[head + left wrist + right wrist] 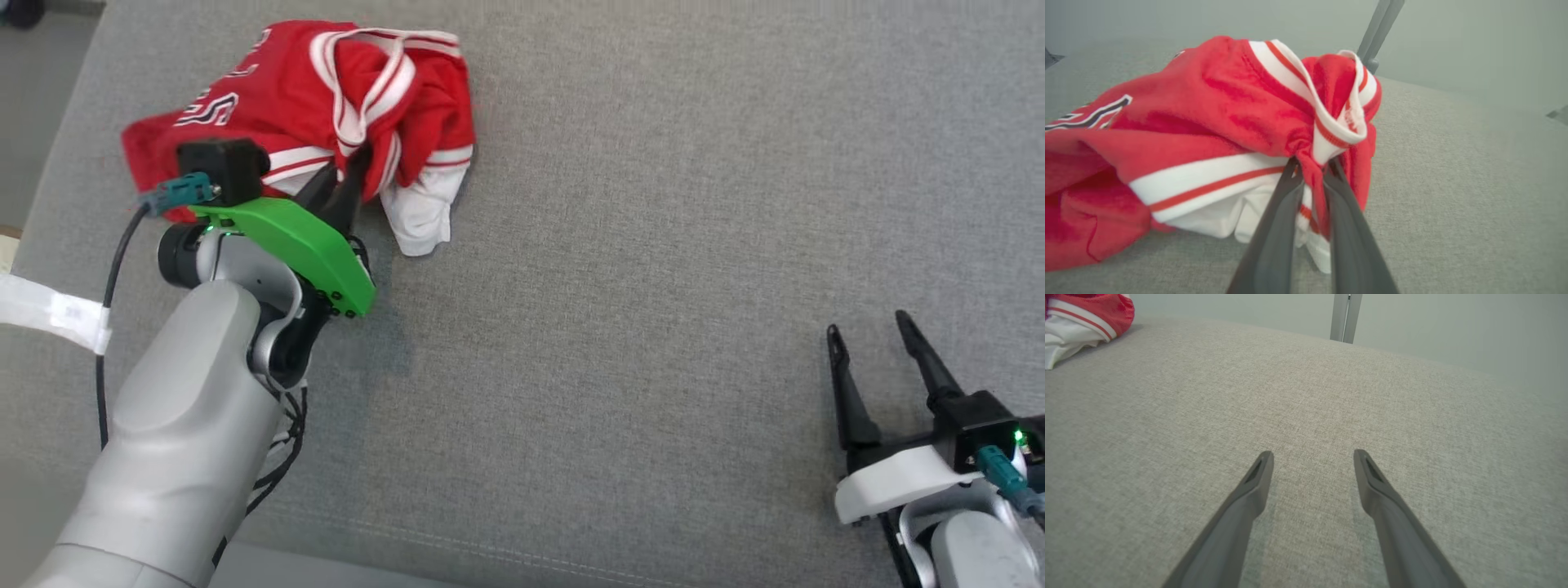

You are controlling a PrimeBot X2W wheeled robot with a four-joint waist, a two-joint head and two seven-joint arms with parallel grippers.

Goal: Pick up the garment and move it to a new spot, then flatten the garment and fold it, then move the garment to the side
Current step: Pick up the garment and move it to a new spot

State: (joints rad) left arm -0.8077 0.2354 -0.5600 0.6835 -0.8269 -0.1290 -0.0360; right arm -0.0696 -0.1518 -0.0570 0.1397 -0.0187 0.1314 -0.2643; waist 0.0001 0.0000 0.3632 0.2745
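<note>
1. One garment (326,106), a red jersey with white-and-red striped trim and a white lining, lies bunched in a heap at the far left of the grey fabric surface (653,245).
2. Handling, as a judgement: light, soft and limp. It should drape and hang long when lifted and will not keep any shape. The smooth knit may slide out of a thin pinch.
3. Where to hold, as a judgement: the banded trim looks thicker and should give the surest bite. A bite through several layers would lift the heap as one lump.
4. Left gripper (1312,165): fingers pinched together on a gathered fold of red cloth just beside the striped trim, at the heap's near edge. The heap rests on the surface.
5. Right gripper (867,322): fingers spread wide, empty, over bare surface at the near right, well apart from the garment.
</note>
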